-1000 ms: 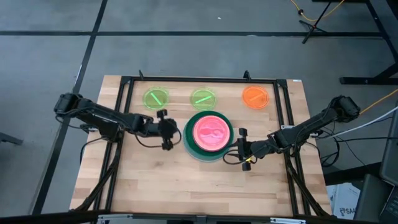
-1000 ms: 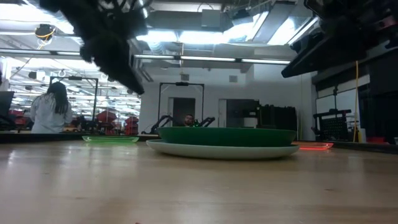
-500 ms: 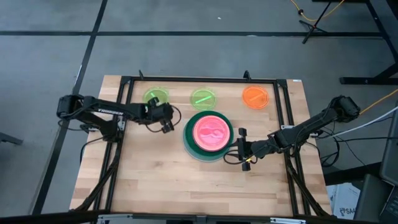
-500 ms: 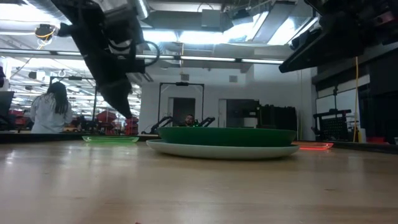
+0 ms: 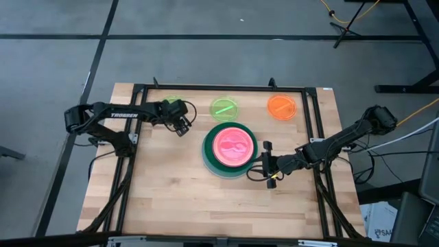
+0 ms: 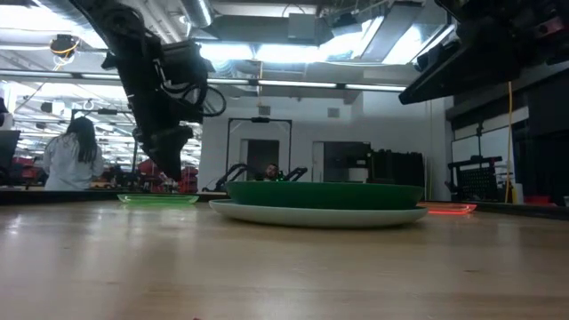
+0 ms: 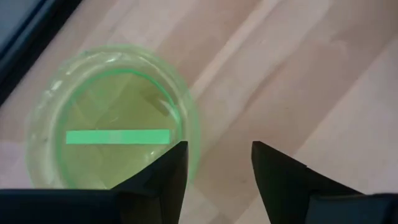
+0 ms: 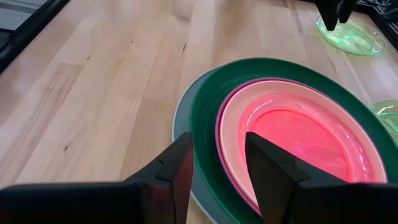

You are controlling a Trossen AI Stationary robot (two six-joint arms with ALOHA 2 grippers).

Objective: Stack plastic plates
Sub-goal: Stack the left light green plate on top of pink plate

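High view: left pincer, fingers parted and empty, is hovering over the far-left lime plate; centring on its rim should help. Right pincer is waiting open beside the stack.

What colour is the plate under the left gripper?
Translucent lime green plate, with a bright green stripe; clearest in the left wrist view.

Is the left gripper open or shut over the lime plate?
Open. In the left wrist view the left gripper shows a clear gap between its fingers, with bare wood in it, just above the rim of the lime green plate; it holds nothing.
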